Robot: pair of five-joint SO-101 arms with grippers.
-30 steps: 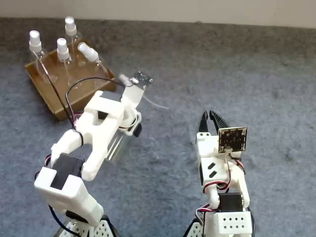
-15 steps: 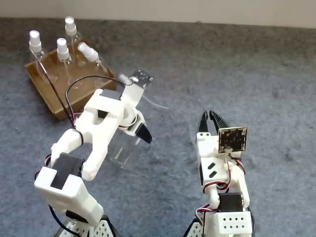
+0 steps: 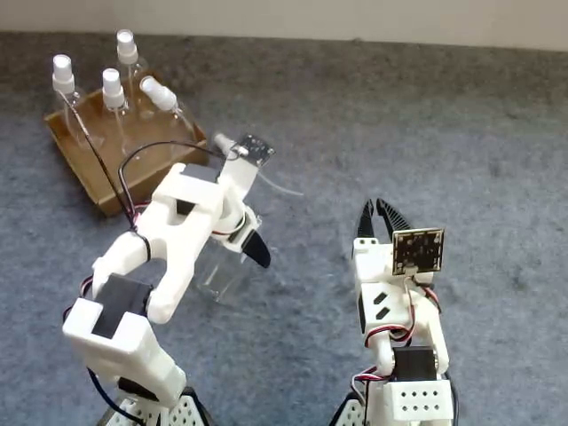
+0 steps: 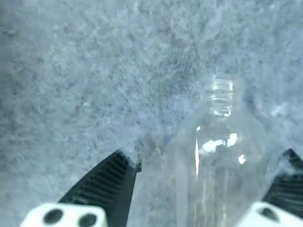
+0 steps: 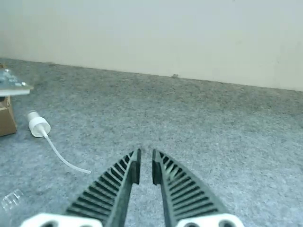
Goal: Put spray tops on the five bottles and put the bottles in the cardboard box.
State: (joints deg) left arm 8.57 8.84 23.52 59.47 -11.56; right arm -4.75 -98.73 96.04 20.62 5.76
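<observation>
A clear bottle (image 4: 213, 156) with a bare threaded neck lies on the carpet between the spread fingers of my left gripper (image 4: 199, 189), which is open. From above, the bottle (image 3: 216, 273) lies under the left gripper (image 3: 238, 257). A loose spray top (image 3: 223, 142) with its long tube rests on the carpet beside the cardboard box (image 3: 106, 191). Inside that box stand several capped bottles (image 3: 114, 98). My right gripper (image 3: 374, 211) hovers over bare carpet, shut and holding nothing. In the right wrist view the spray top (image 5: 38, 126) lies far off from the right gripper (image 5: 146, 163).
The carpet ends at a pale wall (image 5: 151, 33) along the far side. A corner of the box (image 5: 5, 117) and the left arm's camera board (image 5: 12, 85) show at the right wrist view's edge. Open carpet stretches to the right of both arms.
My left gripper has opened, its black finger swinging out, and let go of the clear bottle, which now lies on the carpet. The right arm has not moved.
</observation>
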